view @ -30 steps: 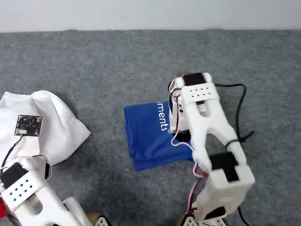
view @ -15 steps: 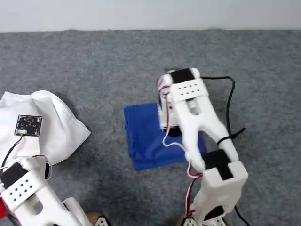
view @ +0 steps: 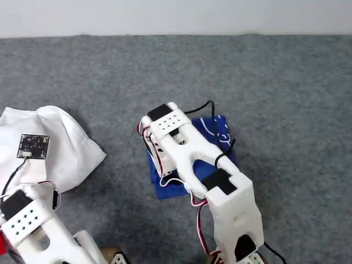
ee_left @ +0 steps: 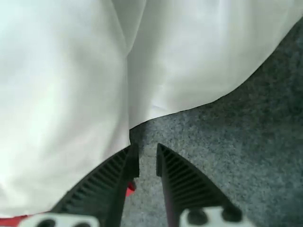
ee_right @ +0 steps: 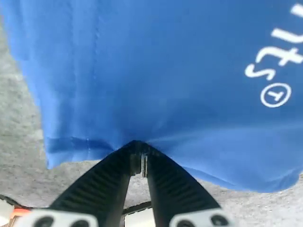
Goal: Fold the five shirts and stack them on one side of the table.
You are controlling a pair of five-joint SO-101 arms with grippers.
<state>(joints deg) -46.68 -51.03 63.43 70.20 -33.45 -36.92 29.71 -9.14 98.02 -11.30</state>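
Two shirts lie on the table, whose top is a grey, nubbly, carpet-like covering. The blue shirt sits about midway between the left and right edges, nearer the near edge than the far one. It is folded into a flat, roughly rectangular pad of smooth knit, with white lettering on its upper face. The white shirt lies against the left edge, a soft rumpled heap with rounded folds and one loose corner pointing toward the middle.

The right arm, blocky white plastic with a thin black cable looped beside it, reaches over the blue shirt and covers much of it. In its wrist view the right gripper, with ribbed black fingers, is shut on nothing, its tips at the hem of the blue shirt.

The left arm stands at the near left corner. The left gripper hangs just over the carpet at the white shirt's curved edge. Its ribbed black fingers are parted by a narrow gap and hold nothing.
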